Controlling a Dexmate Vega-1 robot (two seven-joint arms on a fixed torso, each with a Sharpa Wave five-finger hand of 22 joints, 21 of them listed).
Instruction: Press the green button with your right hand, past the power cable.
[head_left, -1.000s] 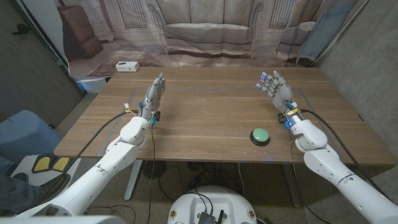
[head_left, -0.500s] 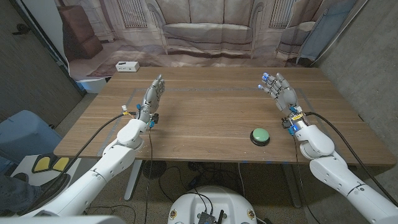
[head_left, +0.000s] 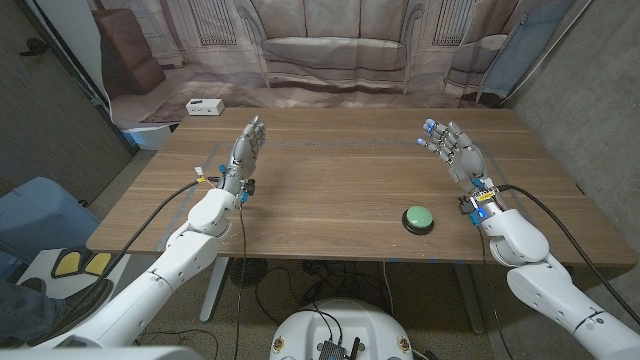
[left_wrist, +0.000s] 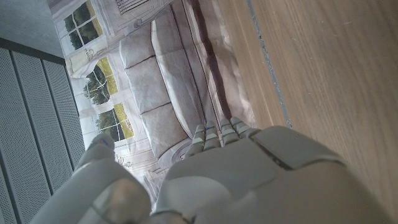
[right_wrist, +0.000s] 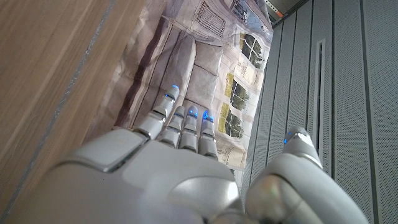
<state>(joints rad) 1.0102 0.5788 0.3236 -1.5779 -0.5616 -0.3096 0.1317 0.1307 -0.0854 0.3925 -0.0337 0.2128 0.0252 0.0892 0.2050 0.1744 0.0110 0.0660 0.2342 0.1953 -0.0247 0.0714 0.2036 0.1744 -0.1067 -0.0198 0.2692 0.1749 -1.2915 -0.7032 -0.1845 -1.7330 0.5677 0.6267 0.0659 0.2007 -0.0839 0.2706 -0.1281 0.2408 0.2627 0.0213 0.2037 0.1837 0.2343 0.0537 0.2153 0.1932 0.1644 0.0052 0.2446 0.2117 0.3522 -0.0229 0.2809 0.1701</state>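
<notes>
Right hand (head_left: 455, 150) open, green button (head_left: 418, 217) nearer the robot, apart.

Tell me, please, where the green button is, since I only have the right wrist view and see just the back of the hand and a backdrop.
Observer: The button sits on the table near its front edge, in the head view.
Operator: Thank you. Is my right hand touching it?
Observer: No. The right hand is apart from it, farther back and toward the robot's right, fingers spread, holding nothing.
Operator: And where is the left hand?
Observer: The left hand is over the table's left side, fingers extended, far from the button.
Operator: Is a power cable lying on the table?
Observer: I see none lying there; only the arms' own cables show.
</notes>
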